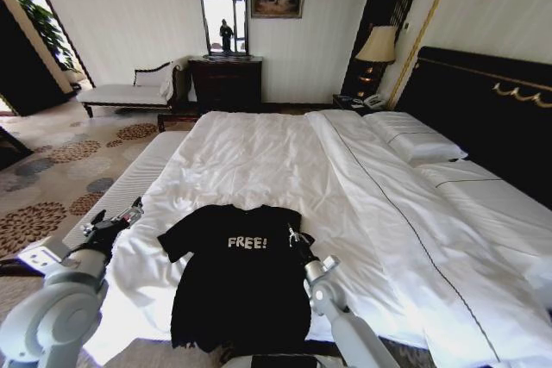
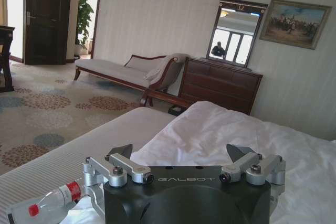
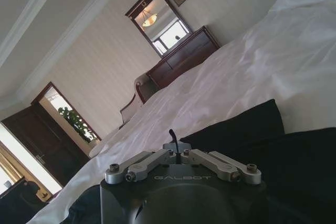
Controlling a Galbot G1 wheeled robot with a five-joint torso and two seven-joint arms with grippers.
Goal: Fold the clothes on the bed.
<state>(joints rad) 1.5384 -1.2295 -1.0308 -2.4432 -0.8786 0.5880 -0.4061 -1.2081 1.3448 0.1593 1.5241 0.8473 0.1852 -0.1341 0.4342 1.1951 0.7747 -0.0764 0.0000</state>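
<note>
- Lying flat near the foot of the bed (image 1: 259, 152), chest lettering up, the black T-shirt (image 1: 241, 286) is seen on the white duvet (image 1: 362, 204)
- R gripper (image 1: 294, 236) is set at the shirt's sleeve/shoulder, fingers clenched together, fabric grip not confirmed
- L gripper (image 1: 136, 209) is held off the bed's edge, released wide, nothing held
- A plastic bottle (image 2: 55, 201) is seen just beside the L gripper

I count one black T-shirt (image 1: 241, 286) on one bed (image 1: 259, 152), near its foot. Two pillows (image 1: 414, 140) lie at the headboard end of the bed. I have two claws: the left claw (image 1: 129, 213) off the bed's left edge, the right claw (image 1: 295, 237) at the shirt. One plastic bottle (image 2: 52, 203) lies beside the left claw.
</note>
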